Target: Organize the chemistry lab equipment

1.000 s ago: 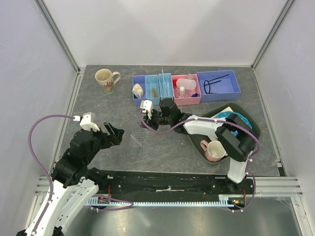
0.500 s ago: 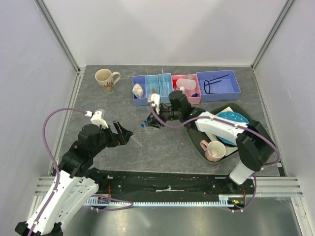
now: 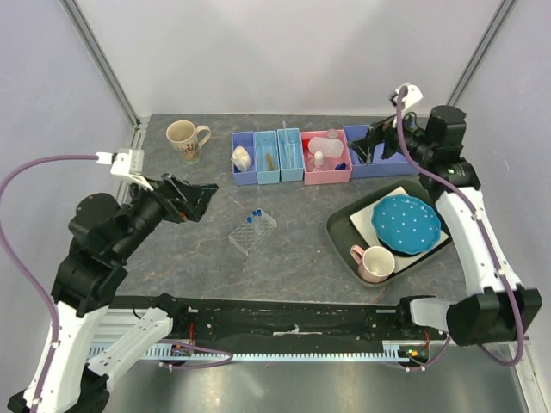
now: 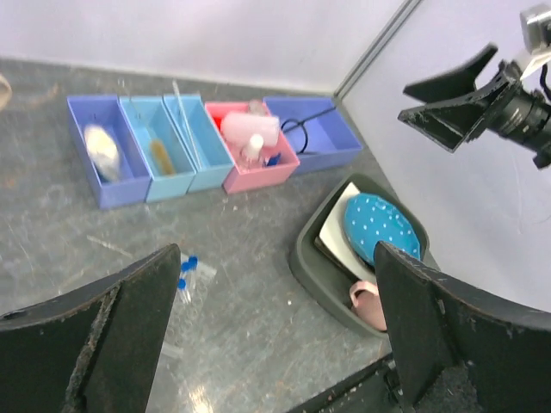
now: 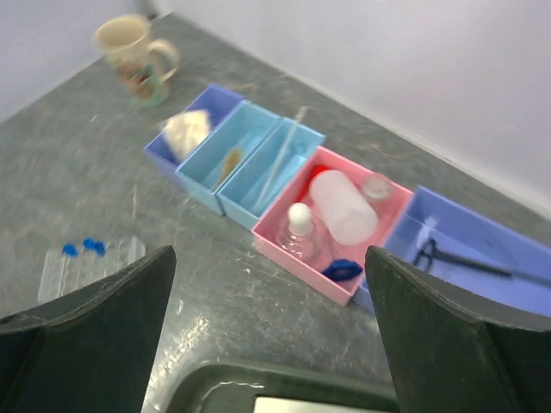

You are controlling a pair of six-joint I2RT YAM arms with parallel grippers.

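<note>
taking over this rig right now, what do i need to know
left hand: open, empty, raised over the left side of the table.
right hand: open, empty, up near the far right corner.
Done: whitish bag, amber stick, thin rods, bottles and black wire ring lie in the row of bins.
To do: clear rack with blue-capped tubes sits on the table in front of the bins, likely next to put away.

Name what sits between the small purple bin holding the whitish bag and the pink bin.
Two light-blue bins stand there side by side: one holds the amber stick, the other the thin rods. The top view shows it clearly.
</note>
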